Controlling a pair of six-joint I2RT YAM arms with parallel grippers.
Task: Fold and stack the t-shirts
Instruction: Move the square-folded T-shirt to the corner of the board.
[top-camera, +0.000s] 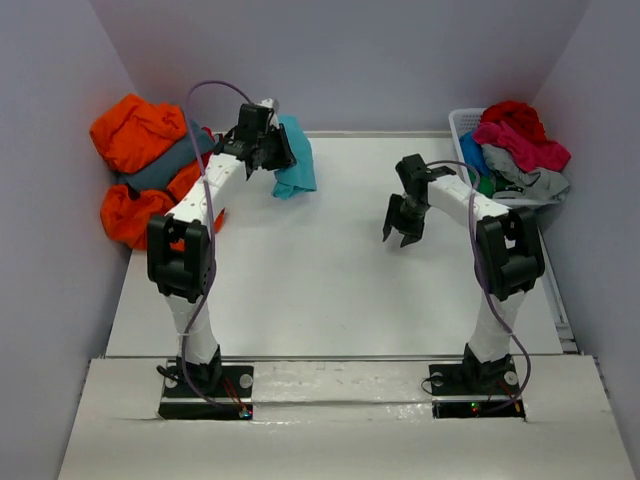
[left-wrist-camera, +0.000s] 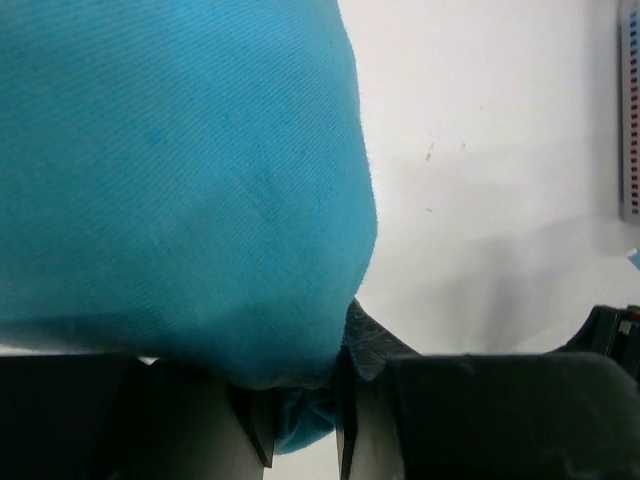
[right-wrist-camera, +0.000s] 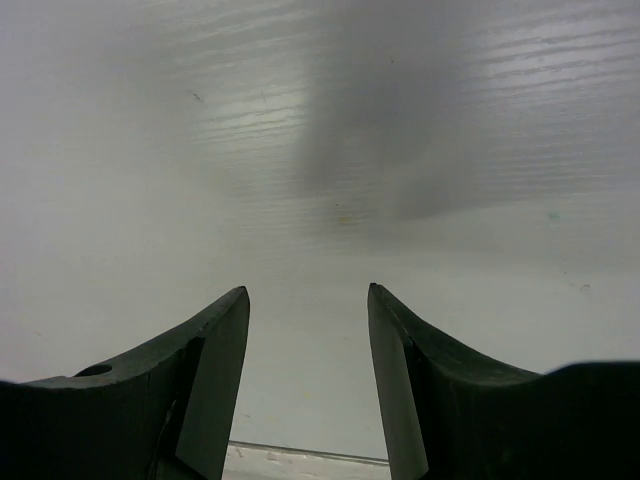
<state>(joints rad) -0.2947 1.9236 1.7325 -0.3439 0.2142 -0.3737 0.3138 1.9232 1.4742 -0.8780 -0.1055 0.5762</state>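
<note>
Turquoise soft cloth t-shirt (top-camera: 293, 160): folded, hanging over the far left of the white table (top-camera: 330, 290), fabric clamped in the left gripper (top-camera: 272, 152). Right gripper (top-camera: 405, 225): jaws apart, holding nothing, above the tabletop. Orange and slate grey crumpled shirts (top-camera: 140, 165): heaped far left. White slatted plastic basket (top-camera: 458, 120): far right, piled with red, pink, light grey shirts (top-camera: 520, 145)

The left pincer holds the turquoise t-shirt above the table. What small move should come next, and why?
Probably the left pincer should carry the turquoise t-shirt to the shirts piled on the far left and lay it on top. The shirt hangs folded near the far edge, and the right pincer, open and empty, hovers over the table's right half.
</note>
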